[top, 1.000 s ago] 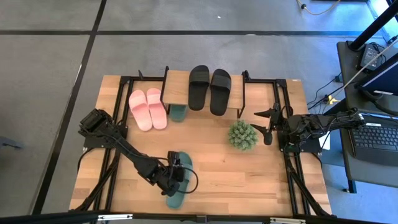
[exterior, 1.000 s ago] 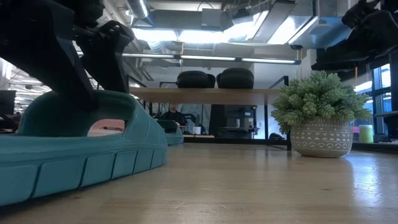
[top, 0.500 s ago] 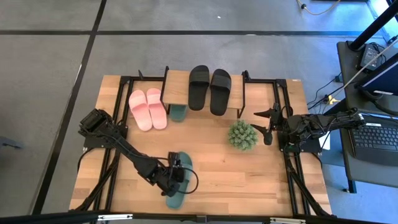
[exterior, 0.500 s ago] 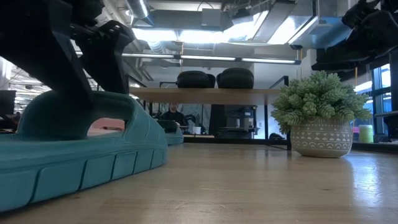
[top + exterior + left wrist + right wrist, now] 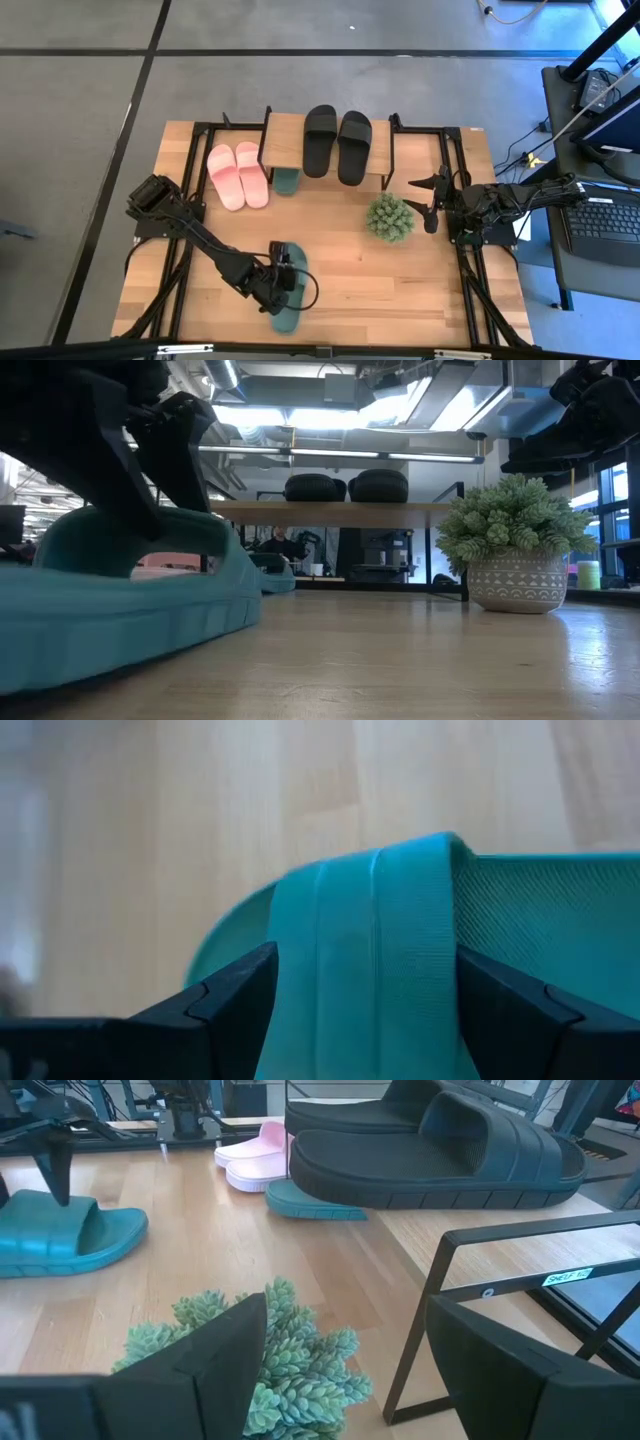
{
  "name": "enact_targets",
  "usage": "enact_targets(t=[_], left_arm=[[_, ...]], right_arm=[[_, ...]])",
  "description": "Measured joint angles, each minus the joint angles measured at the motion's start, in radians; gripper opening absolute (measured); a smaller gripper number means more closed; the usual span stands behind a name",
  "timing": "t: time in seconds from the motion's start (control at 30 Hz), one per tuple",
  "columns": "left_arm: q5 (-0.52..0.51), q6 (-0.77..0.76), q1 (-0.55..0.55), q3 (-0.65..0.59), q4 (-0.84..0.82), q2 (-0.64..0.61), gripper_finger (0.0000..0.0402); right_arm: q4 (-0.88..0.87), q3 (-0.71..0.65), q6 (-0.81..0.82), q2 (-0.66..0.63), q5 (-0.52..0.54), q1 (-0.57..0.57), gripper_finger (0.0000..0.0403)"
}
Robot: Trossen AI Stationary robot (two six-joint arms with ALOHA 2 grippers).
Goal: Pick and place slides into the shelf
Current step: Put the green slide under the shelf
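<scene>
Since a moment ago the near end of the dark green rubber slide sandal (image 5: 120,605) has stayed down on the large wooden tabletop (image 5: 400,280); before, its ridged sole lay flat, and now it still does. My left claw (image 5: 282,283) straddles its strap, one finger on each side of the ribbed teal band (image 5: 375,970), jaws set wide around it. That sandal sits near the table's front edge, well apart from the shelf.

The small rack with a light plank top (image 5: 285,140) stands at the back and carries the black pair of slides (image 5: 337,143). The second green slide (image 5: 288,181) pokes out from under it, and the smaller pink pair (image 5: 238,174) lies just beside it on the table.

My right claw (image 5: 432,200) waits with fingers apart beside the round spiky green plant in its pot (image 5: 390,217).
</scene>
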Motion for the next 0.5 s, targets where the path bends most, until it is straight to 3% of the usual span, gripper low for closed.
enact_targets(t=[0.27,0.5], left_arm=[[-0.042,0.001,0.001,0.000,-0.023,0.000,0.0252],[-0.025,0.001,0.007,0.000,-0.034,0.000,0.0173]], right_arm=[[0.000,0.000,-0.001,0.000,0.000,0.000,0.0272],[0.000,0.000,0.000,0.000,0.000,0.000,0.0272]])
